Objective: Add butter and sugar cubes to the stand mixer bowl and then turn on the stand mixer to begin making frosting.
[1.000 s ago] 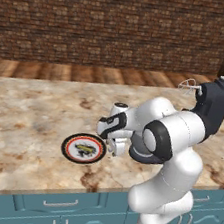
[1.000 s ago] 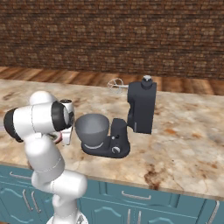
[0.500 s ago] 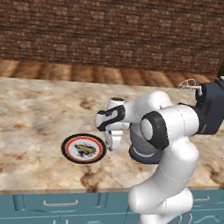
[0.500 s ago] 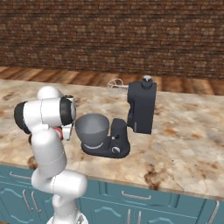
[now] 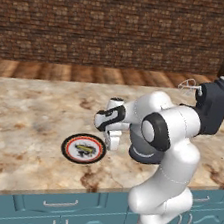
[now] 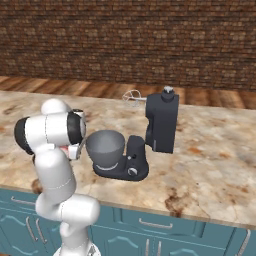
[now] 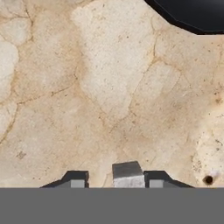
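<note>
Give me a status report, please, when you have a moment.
Gripper beside plate, pale cube between jaws, grip unconfirmed. Butter on plate. Stand mixer bowl open, nothing in the way.

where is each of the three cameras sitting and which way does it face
Left base view: behind the arm to its left, facing forward and down at the counter, plate and stand mixer; the arm rises lower right.
Right base view: behind to its right, facing the same counter, the mixer and its bowl; the arm rises lower left.
Hand view: on the hand, looking down at the counter past the gripper, something grey between its fingertips.
Both base views share the mixer.
</note>
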Tool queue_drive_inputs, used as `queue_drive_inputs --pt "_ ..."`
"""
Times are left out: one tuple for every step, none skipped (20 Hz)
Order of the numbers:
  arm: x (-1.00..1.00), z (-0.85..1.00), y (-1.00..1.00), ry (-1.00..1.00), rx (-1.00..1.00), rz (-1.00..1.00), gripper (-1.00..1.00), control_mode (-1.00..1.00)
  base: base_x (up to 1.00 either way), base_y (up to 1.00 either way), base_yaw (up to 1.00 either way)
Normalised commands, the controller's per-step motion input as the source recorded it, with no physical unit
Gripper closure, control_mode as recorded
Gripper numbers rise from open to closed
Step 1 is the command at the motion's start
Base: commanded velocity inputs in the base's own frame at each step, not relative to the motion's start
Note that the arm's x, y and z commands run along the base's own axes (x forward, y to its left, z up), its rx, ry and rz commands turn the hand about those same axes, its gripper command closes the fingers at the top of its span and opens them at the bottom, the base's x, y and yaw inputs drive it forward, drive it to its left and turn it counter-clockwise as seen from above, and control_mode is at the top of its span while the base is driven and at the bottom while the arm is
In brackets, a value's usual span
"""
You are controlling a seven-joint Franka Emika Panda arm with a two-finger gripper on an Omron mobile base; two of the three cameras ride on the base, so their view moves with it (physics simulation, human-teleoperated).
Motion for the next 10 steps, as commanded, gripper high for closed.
queue_drive_inputs --pt "-0.32 0.0 0.0 0.0 0.0 -0.14 1.0 -1.0 0.0 0.0 0.0" --pt "-0.35 0.18 0.0 -0.04 0.0 -0.15 1.0 -1.0 0.0 0.0 0.0" --pt "-0.38 0.38 0.0 -0.05 0.03 -0.16 1.0 -1.0 0.0 0.0 0.0" --pt "-0.39 0.61 0.0 -0.06 0.04 -0.17 1.0 -1.0 0.0 0.0 0.0" --pt "-0.34 0.76 0.0 -0.03 0.05 -0.19 1.0 -1.0 0.0 0.0 0.0" --pt "-0.31 0.91 0.0 -0.02 0.06 -0.2 1.0 -1.0 0.0 0.0 0.0" --pt "-0.23 1.0 0.0 -0.01 0.05 -0.21 1.0 -1.0 0.0 0.0 0.0" --pt "-0.14 1.0 0.0 0.0 0.04 -0.22 1.0 -1.0 0.0 0.0 0.0" --pt "-0.11 1.0 0.0 0.0 0.03 -0.23 1.0 -1.0 0.0 0.0 0.0" --pt "-0.11 1.0 0.0 0.0 0.03 -0.23 1.0 -1.0 0.0 0.0 0.0"
